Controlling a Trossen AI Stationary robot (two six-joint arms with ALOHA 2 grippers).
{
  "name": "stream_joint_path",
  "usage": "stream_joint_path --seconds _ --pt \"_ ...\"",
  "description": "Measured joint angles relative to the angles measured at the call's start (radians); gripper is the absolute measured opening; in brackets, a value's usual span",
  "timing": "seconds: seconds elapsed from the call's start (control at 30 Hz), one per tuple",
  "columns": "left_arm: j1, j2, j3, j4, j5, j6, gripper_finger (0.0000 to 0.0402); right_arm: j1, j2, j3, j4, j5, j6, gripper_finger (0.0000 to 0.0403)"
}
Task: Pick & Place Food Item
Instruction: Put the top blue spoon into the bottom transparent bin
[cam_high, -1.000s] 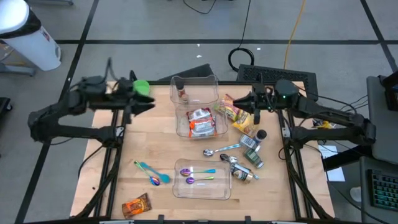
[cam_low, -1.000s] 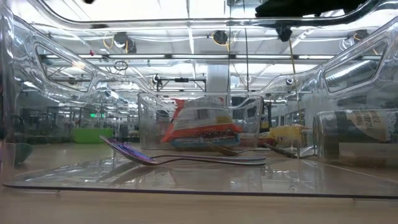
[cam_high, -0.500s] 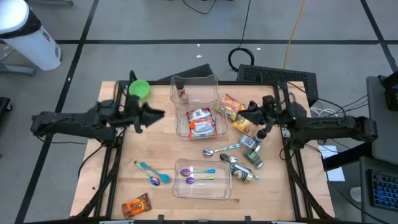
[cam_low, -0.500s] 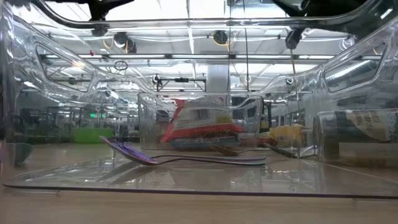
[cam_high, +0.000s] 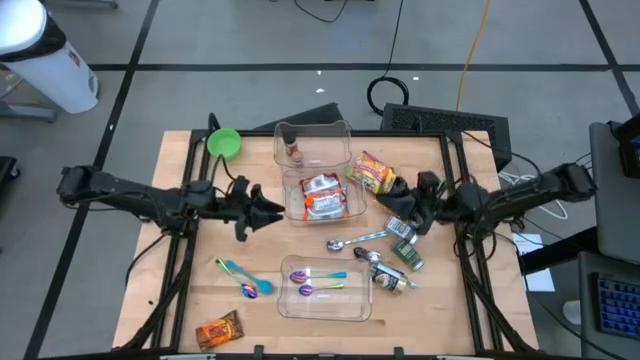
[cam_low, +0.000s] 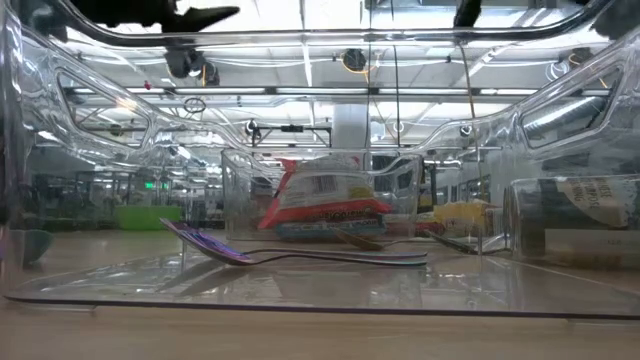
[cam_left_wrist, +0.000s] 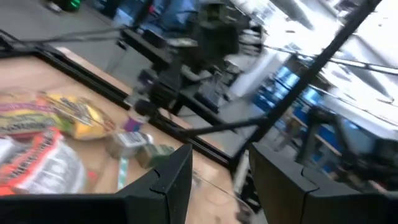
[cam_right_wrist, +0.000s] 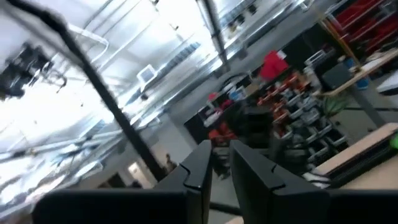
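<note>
The table is carrying three clear bins and a scatter of small things, with both arms reaching in high from the sides.

The left hand is hanging over the table just left of the middle bin, its fingers standing apart with nothing between them. The right hand is hovering at the right side, near the yellow packet; its fingers are sitting close together, nearly closed, and gripping nothing.

The rear bin is holding one small jar at its left side. The middle bin, touching the rear bin's front, is holding a red and white food packet; from the low view this packet is lying tilted inside the clear walls. The front bin is holding a purple spoon and a second spoon beside it.

A yellow packet is lying on the table just right of the middle bin. An orange packet is lying near the front left corner. A green bowl is sitting at the rear left. A teal spoon and a green-handled purple spoon are lying left of the front bin, and a metal spoon is lying between the middle and front bins, with small jars clustered to its right.
</note>
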Motion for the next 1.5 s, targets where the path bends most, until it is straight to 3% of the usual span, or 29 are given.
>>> stream_joint_path --seconds 0.17,0.4,0.63,0.83,0.93,1.07,1.33,1.5 --pt "0.000 0.093 0.000 0.168 -0.061 -0.160 0.0163 0.119 0.107 0.118 -0.079 0.102 -0.113 0.0047" --pt "-0.070 0.139 0.010 0.364 0.112 -0.190 0.0163 0.171 0.226 0.309 -0.372 0.123 -0.165 0.0047" --pt "-0.240 0.125 0.080 0.366 0.005 -0.108 0.0163 0.184 0.338 0.559 -0.855 0.123 -0.226 0.0047" --pt "-0.319 0.126 0.129 0.356 -0.091 0.022 0.0163 0.234 0.449 0.774 -1.414 0.233 -0.347 0.0047" --pt "-0.320 0.125 0.130 0.354 -0.119 0.031 0.0163 0.230 0.464 0.783 -1.472 0.182 -0.389 0.0047" --pt "-0.317 0.125 0.130 0.353 -0.139 0.034 0.0163 0.180 0.460 0.786 -1.528 0.057 -0.303 0.0054" --pt "-0.263 0.126 0.130 0.347 -0.165 0.080 0.0163 0.049 0.451 0.785 -1.649 -0.207 -0.246 0.0112" --pt "-0.226 0.126 0.130 0.348 -0.174 0.091 0.0163 0.002 0.450 0.784 -1.707 -0.241 -0.340 0.0154"
